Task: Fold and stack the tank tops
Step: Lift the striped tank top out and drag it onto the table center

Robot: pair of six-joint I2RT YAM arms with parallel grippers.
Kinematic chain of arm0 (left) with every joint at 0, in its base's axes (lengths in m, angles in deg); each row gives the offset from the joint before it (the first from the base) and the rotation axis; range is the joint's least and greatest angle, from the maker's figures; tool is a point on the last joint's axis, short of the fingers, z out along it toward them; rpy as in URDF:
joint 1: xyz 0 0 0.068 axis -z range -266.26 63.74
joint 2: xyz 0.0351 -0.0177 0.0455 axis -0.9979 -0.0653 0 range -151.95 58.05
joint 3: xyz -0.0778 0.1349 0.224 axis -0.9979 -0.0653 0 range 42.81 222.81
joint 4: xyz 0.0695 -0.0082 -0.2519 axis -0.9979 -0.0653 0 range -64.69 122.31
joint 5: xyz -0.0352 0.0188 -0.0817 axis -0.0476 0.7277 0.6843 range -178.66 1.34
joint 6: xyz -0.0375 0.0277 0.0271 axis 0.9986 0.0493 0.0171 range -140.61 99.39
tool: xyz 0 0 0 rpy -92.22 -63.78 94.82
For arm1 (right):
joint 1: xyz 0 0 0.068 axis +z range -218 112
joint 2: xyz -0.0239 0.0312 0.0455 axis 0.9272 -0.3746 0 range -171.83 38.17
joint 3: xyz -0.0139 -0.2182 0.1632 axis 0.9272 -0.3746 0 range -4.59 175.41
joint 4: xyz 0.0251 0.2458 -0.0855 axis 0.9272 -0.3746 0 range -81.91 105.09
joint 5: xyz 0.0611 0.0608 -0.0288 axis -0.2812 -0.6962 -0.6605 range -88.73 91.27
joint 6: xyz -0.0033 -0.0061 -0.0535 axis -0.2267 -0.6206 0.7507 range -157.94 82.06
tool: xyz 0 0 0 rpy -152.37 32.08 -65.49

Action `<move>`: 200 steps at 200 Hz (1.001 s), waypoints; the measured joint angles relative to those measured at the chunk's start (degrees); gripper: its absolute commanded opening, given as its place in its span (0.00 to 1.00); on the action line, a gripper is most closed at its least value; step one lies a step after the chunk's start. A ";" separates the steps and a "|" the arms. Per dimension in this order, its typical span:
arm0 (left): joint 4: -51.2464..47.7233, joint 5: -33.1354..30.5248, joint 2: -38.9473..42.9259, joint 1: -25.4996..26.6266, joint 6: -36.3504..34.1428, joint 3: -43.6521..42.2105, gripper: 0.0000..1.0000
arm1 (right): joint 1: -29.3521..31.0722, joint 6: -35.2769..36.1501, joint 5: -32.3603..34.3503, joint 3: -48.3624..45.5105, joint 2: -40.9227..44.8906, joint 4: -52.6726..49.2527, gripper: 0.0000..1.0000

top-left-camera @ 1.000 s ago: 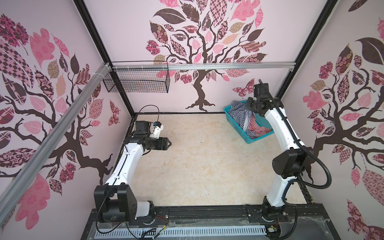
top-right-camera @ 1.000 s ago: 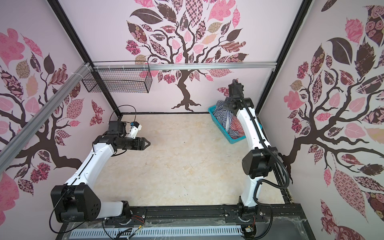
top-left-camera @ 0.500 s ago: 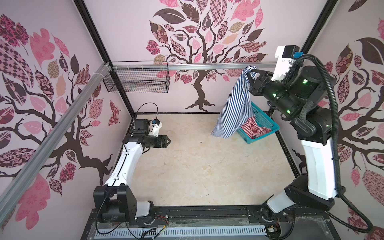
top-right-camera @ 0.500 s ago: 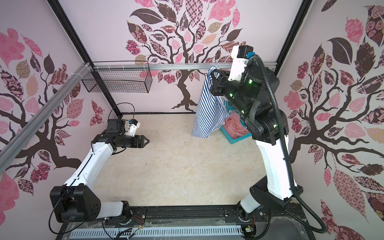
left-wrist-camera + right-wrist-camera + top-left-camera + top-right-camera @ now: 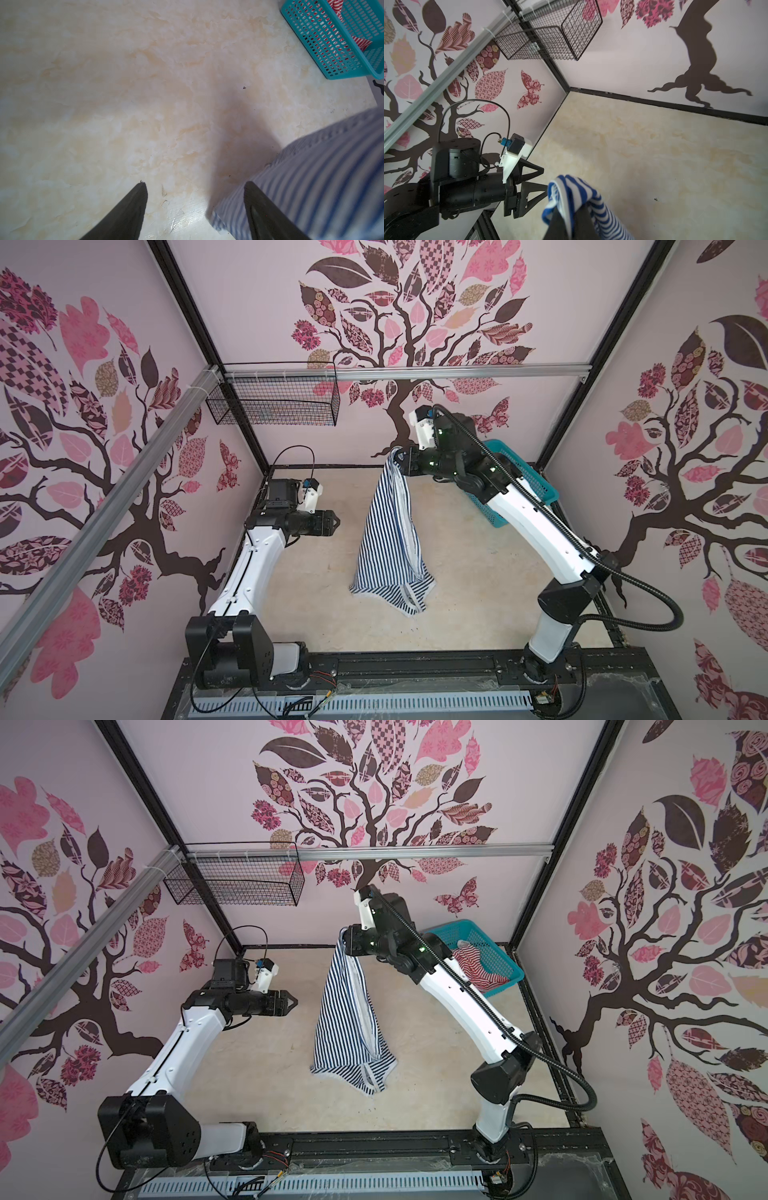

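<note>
The right gripper (image 5: 400, 457) was clamped on a bunched edge of the navy-and-white tank top (image 5: 388, 539). The top hung straight down below this gripper, and its lower end spread on the table (image 5: 291, 614). The left gripper (image 5: 336, 524) stood with jaws apart and empty, the hanging cloth near its tips. The red-and-white tank top (image 5: 476, 971) lay in the teal basket (image 5: 453, 927) behind the right gripper.

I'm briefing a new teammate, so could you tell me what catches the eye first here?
The navy-and-white tank top dangles mid-table from the shut right gripper, hem seemingly touching the table. The red-and-white tank top lies in the teal basket at the far right corner; the open left gripper hovers left of the hanging cloth.
</note>
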State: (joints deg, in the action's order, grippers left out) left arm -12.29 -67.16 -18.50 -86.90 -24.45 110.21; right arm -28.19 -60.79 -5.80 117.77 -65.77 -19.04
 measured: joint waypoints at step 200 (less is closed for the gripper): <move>5.14 -5.84 -4.39 10.34 -4.59 -3.69 0.80 | 1.70 -4.87 6.82 -36.46 7.91 10.14 0.00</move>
State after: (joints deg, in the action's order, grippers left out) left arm -7.15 -73.00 -22.89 -76.56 -29.04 106.51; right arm -26.49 -65.66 1.02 81.31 -57.86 -8.90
